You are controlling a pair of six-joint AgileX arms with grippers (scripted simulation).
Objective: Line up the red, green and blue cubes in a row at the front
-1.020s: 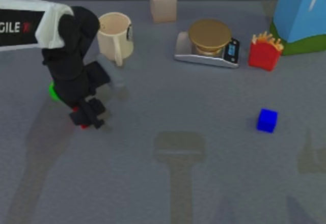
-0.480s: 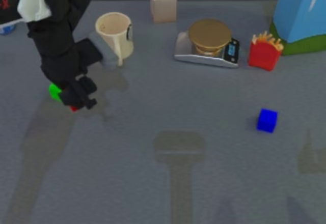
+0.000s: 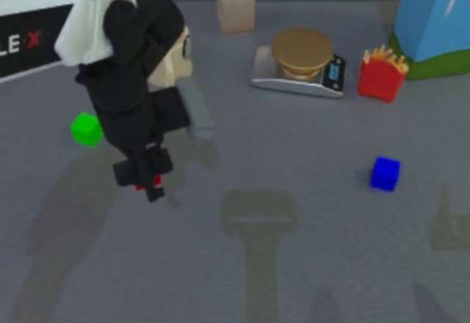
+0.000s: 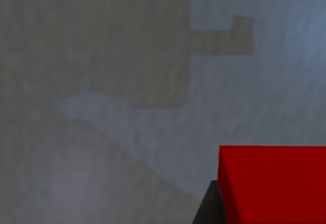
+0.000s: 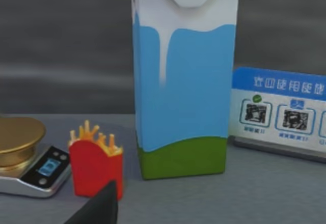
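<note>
The grey matte tabletop (image 3: pixel 308 264) is the biggest thing under me, and my left arm reaches out over its left part, its white cover printed with white and red letters on a black band, of which I read only "LE X". My left end effector (image 3: pixel 147 180) hangs above the surface, closed around the small bright red matte cube (image 4: pixel 272 183); in the left wrist view the cube's flat face fills the corner with one dark finger (image 4: pixel 209 208) pressed against its side.

Beyond the end effector to the right stands the tall blue, white and green milk carton (image 5: pixel 183 76), with no writing I can read. Beside it is a blue-and-white sign (image 5: pixel 277 112) with three square codes, the last cut off, under a line of characters too small to make out. Then come the silver kitchen scale (image 3: pixel 297 70) with a brass-coloured pan, the cream mug (image 3: pixel 176 59) mostly hidden behind my arm, the pale tan box (image 3: pixel 235 4) with a dark top, and the red fries carton (image 3: pixel 382 73).

The small green cube (image 3: pixel 87 128) sits just left of the end effector; the small deep blue cube (image 3: pixel 385 173) lies well apart to its right.

I judge all three cubes light, rigid and not fragile, though smooth enough to slip; opposite flat faces, squarely centred, are the place to pinch.

My right arm stays parked out of the top view.
</note>
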